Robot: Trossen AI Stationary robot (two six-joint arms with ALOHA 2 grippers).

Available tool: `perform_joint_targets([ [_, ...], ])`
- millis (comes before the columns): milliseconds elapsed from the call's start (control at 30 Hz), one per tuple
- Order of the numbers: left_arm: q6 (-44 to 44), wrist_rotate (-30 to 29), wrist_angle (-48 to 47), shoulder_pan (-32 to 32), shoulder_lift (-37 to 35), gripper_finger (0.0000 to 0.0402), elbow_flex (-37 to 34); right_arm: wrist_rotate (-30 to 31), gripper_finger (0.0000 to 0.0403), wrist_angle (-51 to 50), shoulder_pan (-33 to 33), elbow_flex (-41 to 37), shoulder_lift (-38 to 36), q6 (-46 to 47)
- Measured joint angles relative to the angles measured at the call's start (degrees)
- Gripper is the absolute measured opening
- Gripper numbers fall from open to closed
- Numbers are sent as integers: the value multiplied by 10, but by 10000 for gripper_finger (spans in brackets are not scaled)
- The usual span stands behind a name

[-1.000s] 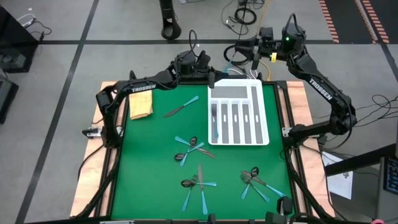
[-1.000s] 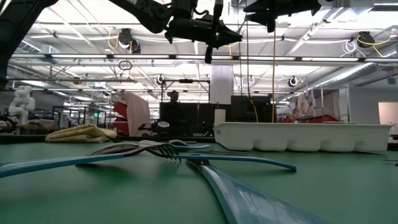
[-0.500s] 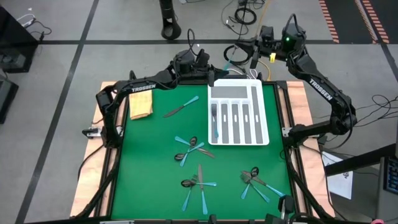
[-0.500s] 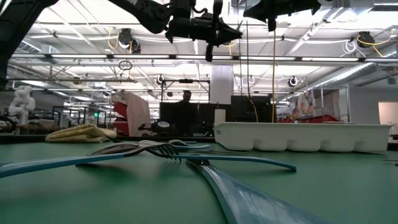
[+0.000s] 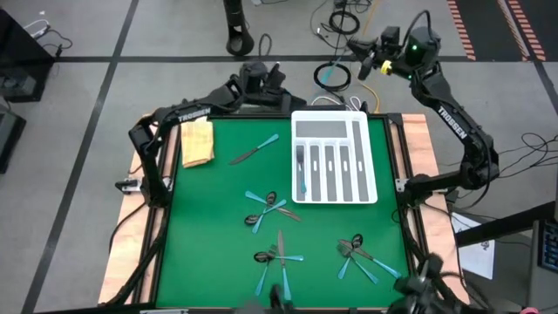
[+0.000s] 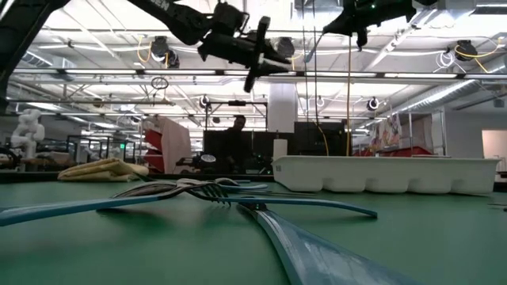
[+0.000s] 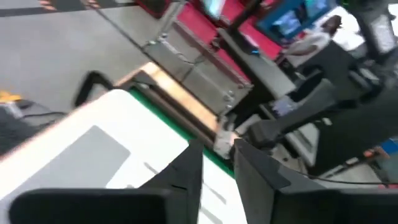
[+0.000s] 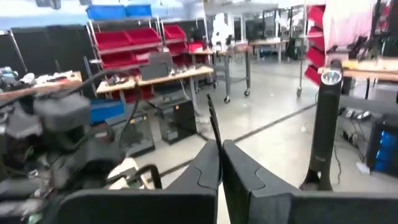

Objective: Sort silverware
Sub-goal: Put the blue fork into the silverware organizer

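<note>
A white compartmented tray (image 5: 367, 157) and yellow cloth (image 5: 197, 142) lie well apart.

The table (image 5: 218, 209) wore a solid green mat, the tray (image 5: 333, 157) was plain white, and the silverware (image 5: 277, 255) showed light-blue handles with dark metal heads. A yellow cloth (image 5: 197, 142) sat folded; both arms were dark.

Overhead and table-level views share the white tray (image 5: 334, 157); wrist views face outward.
</note>
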Motion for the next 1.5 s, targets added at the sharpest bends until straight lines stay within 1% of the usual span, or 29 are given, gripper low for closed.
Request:
perform_joint_targets([
  [67, 14, 0, -37, 18, -3, 105, 0, -6, 1, -32, -23, 0, 3, -10],
  [167, 14, 3, -83, 44, -3, 108, 0, -14, 1, -113, -51, 0, 15, -40],
  [300, 0, 7, -150, 74, -3, 109, 0, -97, 1, -212, -48, 0, 44, -69],
  [367, 5, 14, -184, 85, -3, 109, 0, -117, 1, -225, -35, -13, 50, -83],
  [467, 31, 63, -211, 100, -3, 109, 0, -148, 1, -218, -18, -42, 51, -101],
  [533, 33, 94, -215, 109, -3, 109, 0, -170, 1, -214, -5, -73, 56, -108],
  [600, 33, 110, -211, 116, -3, 109, 0, -191, 1, -193, 7, -112, 60, -106],
  [767, 44, 111, -207, 123, -18, 109, 0, -255, 0, -65, 38, -204, 57, -48],
  [967, 45, 98, -203, 132, -43, 109, 0, -275, 0, 41, 74, -265, 58, 11],
  [1133, 45, 88, -203, 151, -57, 109, 0, -270, 0, 100, 126, -306, 58, 41],
  [1300, 45, 87, -206, 166, -59, 109, 0, -216, 0, 147, 166, -344, 63, 61],
  [1500, 45, 85, -209, 171, -59, 109, 0, -187, 0, 247, 197, -357, 125, 100],
])
